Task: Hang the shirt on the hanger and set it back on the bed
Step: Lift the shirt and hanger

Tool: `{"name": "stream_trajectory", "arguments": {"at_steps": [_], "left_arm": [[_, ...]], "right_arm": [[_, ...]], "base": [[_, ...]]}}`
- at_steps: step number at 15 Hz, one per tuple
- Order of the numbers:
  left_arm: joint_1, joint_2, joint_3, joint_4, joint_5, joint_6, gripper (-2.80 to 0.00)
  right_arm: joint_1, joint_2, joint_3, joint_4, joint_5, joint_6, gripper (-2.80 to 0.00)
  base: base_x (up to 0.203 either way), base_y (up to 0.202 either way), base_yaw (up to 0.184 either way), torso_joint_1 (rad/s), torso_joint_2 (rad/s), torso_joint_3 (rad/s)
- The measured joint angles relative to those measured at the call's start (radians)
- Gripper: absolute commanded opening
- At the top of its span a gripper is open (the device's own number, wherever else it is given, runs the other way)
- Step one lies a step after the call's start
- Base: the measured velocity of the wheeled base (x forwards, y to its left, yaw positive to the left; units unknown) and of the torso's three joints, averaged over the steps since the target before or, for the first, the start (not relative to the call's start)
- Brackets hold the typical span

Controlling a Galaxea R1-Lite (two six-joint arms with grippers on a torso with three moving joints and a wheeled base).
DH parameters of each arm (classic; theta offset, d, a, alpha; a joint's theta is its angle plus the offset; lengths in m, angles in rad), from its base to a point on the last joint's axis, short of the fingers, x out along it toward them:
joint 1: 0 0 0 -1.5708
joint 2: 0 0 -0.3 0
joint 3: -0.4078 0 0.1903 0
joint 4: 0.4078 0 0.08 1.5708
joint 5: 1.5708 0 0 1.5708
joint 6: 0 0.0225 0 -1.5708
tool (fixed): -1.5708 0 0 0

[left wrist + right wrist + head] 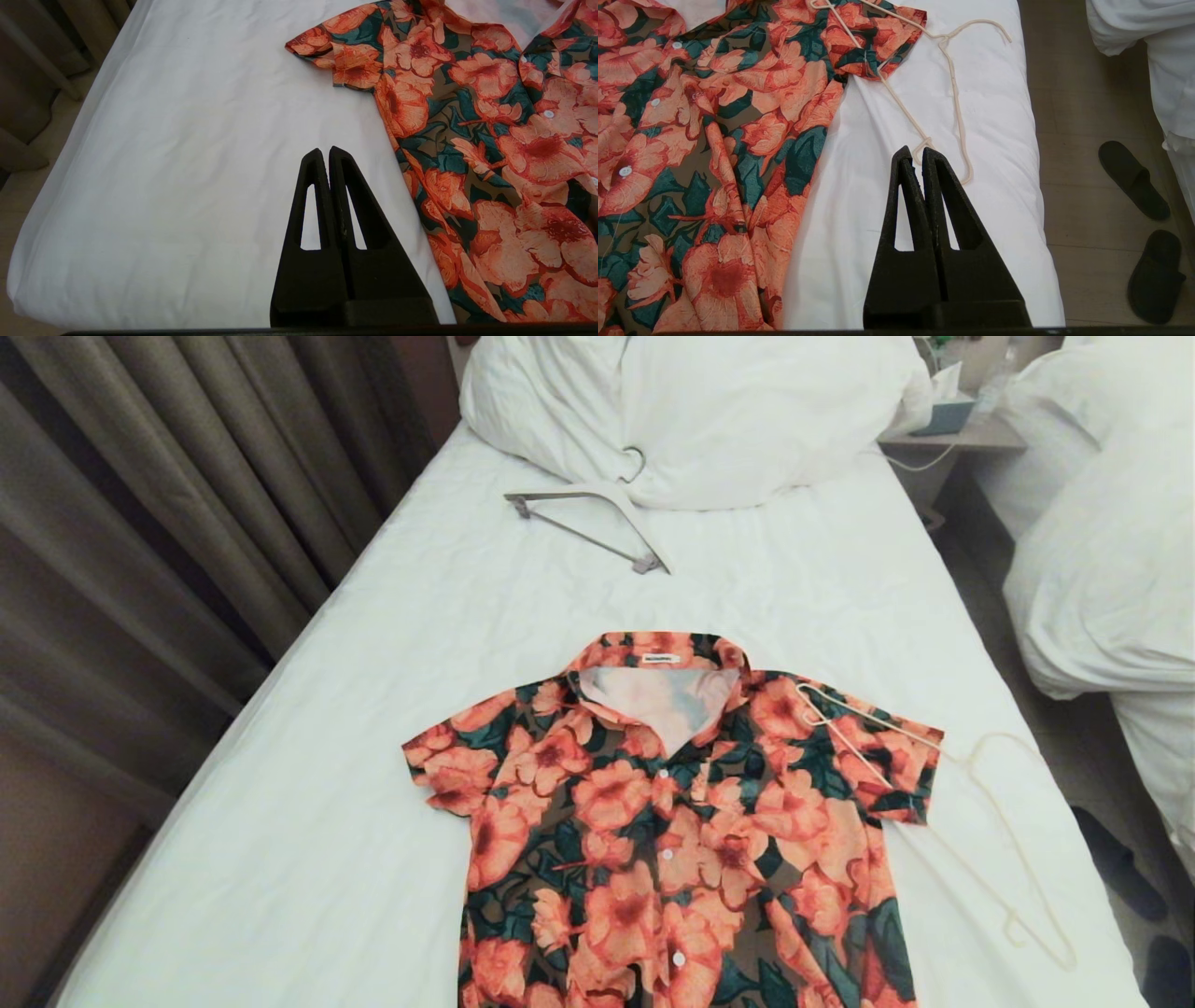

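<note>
The shirt (pixel 672 821) is lying flat and buttoned in the lower middle of the head view, collar toward the pillows, on the white bed (pixel 373 709). The thin cream hanger (pixel 990 821) is lying at the right of that frame, one end resting on the shirt's sleeve and shoulder, the rest running down toward the lower right, close to the bed's edge. Its long axis is slanting from the shirt's shoulder to the bed's lower right corner, with the hook sticking out toward the right edge.

Neither arm is showing in the head view. The right gripper (pixel 917 151) is hanging with its fingers pressed together, gripping nothing; in its wrist view the hanger's near end is sitting just past the fingertips. The left gripper (pixel 325 151) is likewise closed and empty, hanging over bare sheet beside the shirt's other sleeve, well apart from the hanger. So the right arm looks the nearer one for picking the hanger up.
</note>
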Motion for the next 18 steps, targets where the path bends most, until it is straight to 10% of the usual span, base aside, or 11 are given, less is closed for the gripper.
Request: {"name": "stream_trajectory", "arguments": {"at_steps": [8,18], "left_arm": [[0.000,0.000,0.000,0.000,0.000,0.000,-2.80],[0.000,0.000,0.000,0.000,0.000,0.000,-2.80]], "right_arm": [[0.002,0.096,-0.157,0.022,0.100,-0.022,-2.80],[-0.190,1.064,-0.723,0.026,0.257,0.494,-2.80]], "base": [[0.000,0.000,0.000,0.000,0.00,0.000],[0.000,0.000,0.000,0.000,0.00,0.000]]}}
